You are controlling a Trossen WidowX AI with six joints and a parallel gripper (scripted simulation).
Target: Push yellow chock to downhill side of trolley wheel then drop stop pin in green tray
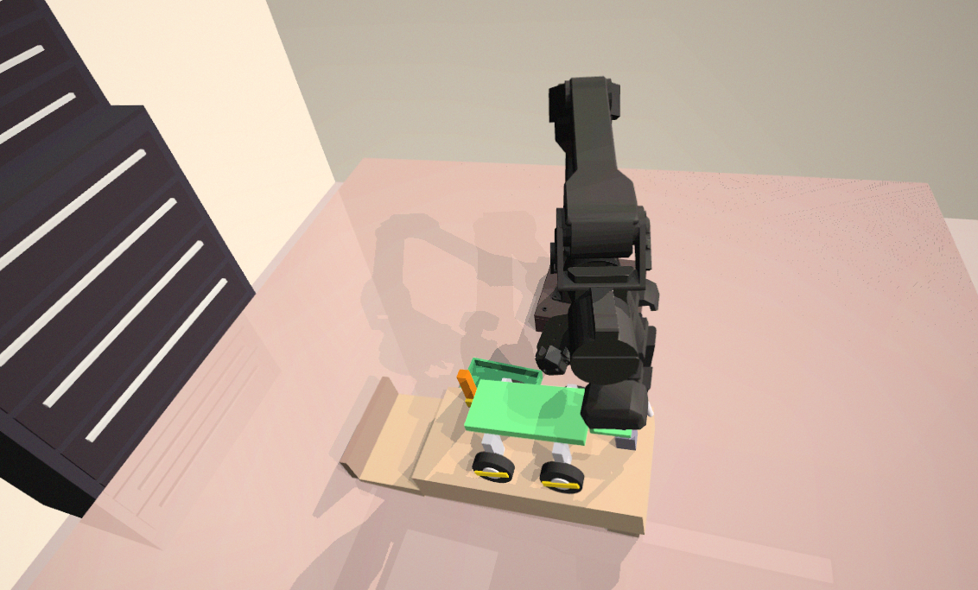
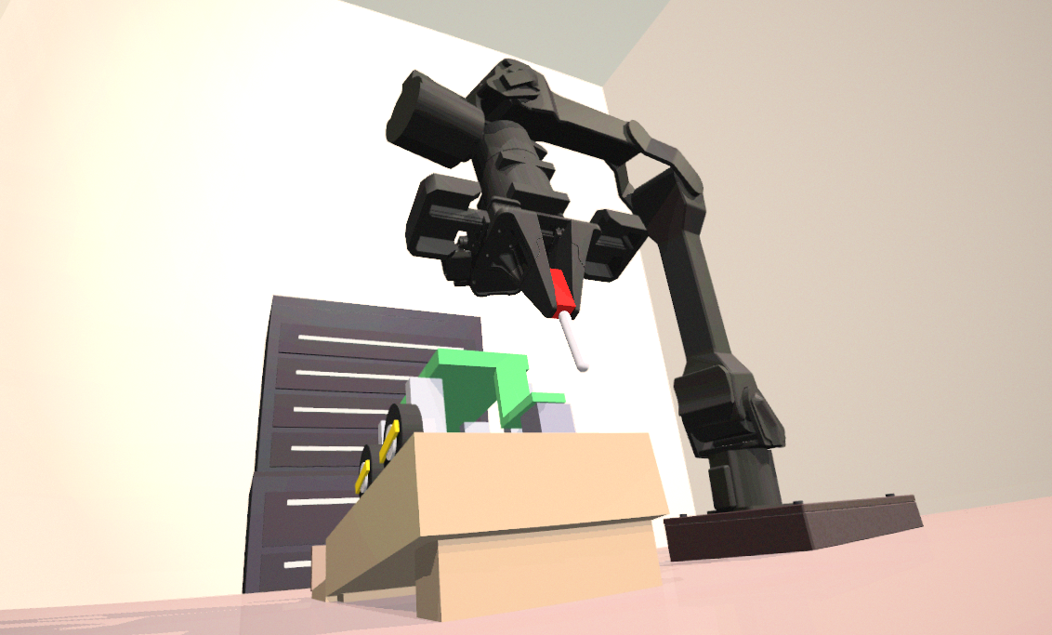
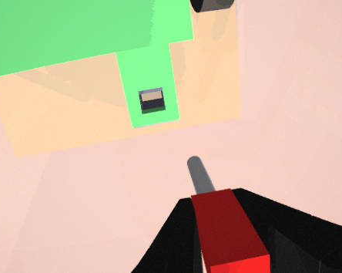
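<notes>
My gripper (image 2: 563,311) (image 3: 211,204) is shut on the red head of the stop pin (image 2: 561,288) (image 3: 229,227). The pin's pale shaft hangs down, clear of the trolley's uphill tab. The tab's square hole shows empty in the wrist view. The trolley (image 1: 526,409) (image 2: 480,359) (image 3: 85,31) stands on the ramp (image 1: 612,483) (image 2: 535,481) (image 3: 210,85). The chock's orange handle (image 1: 465,382) stands upright by the far downhill corner of the trolley. Its base is mostly hidden, so I cannot tell whether it touches a wheel. The green tray (image 1: 504,365) is partly hidden behind the trolley.
A grey block (image 1: 625,444) (image 2: 557,417) stands under the trolley's tab. A raised end board (image 1: 369,421) closes the ramp's downhill end. The arm's base (image 2: 737,531) is beyond the ramp. A dark drawer cabinet (image 1: 108,266) (image 2: 372,411) stands past the downhill end.
</notes>
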